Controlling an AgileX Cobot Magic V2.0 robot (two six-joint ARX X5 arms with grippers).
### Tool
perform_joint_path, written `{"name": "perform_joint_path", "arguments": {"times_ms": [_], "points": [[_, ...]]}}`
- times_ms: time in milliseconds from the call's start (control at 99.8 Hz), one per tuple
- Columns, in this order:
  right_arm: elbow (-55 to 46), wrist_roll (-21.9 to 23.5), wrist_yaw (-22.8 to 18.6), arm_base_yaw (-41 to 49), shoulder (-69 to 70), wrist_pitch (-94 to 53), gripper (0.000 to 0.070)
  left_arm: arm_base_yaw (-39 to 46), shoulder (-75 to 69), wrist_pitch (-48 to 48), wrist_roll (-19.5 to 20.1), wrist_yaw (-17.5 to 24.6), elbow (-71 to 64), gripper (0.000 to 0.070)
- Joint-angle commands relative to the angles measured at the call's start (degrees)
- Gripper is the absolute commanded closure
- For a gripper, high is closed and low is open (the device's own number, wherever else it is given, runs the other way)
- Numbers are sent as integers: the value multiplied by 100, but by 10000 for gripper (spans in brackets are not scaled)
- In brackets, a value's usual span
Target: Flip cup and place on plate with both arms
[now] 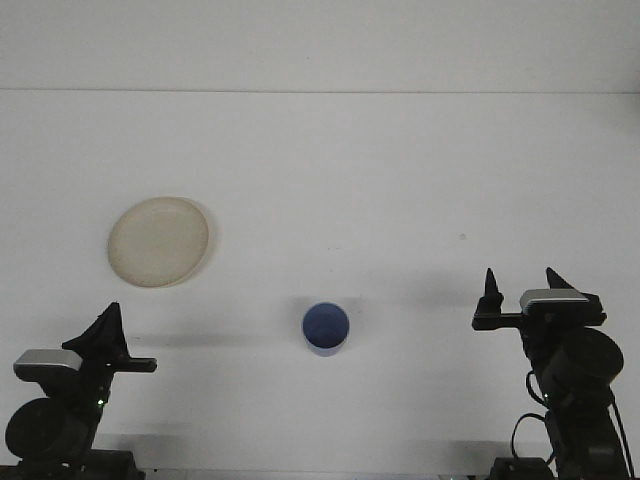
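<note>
A small blue cup (326, 328) stands on the white table (380, 180), front centre, its round face toward the camera. The cream plate (159, 241) lies to its left and farther back. My left gripper (106, 326) is raised at the front left, in front of the plate, its fingers together in one point and holding nothing. My right gripper (522, 287) is at the front right, level with the cup and well apart from it, open with an empty gap between its two fingertips.
The table's far edge meets a pale wall (320, 45) at the back. The arm bases (580, 390) stand at the front corners.
</note>
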Motion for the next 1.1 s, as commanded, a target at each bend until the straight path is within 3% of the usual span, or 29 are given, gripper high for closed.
{"name": "perform_joint_path", "arguments": {"times_ms": [0, 200, 381, 471, 951, 1012, 1092], "points": [[24, -61, 4, 7, 28, 92, 88, 0, 400, -485, -85, 98, 595, 689], [24, -61, 4, 7, 28, 90, 88, 0, 1808, -1733, -46, 516, 2074, 689], [24, -61, 4, 7, 28, 92, 88, 0, 3010, -2955, 573, 855, 2955, 689], [24, -61, 4, 7, 28, 92, 88, 0, 3482, -3403, 619, 852, 3156, 689], [24, -59, 4, 7, 28, 90, 88, 0, 3838, -3064, 485, 850, 3174, 675], [24, -61, 4, 7, 28, 90, 88, 0, 3825, -3091, 485, 848, 3174, 577], [24, -61, 4, 7, 28, 90, 88, 0, 3825, -3130, 470, 848, 3174, 275]]}}
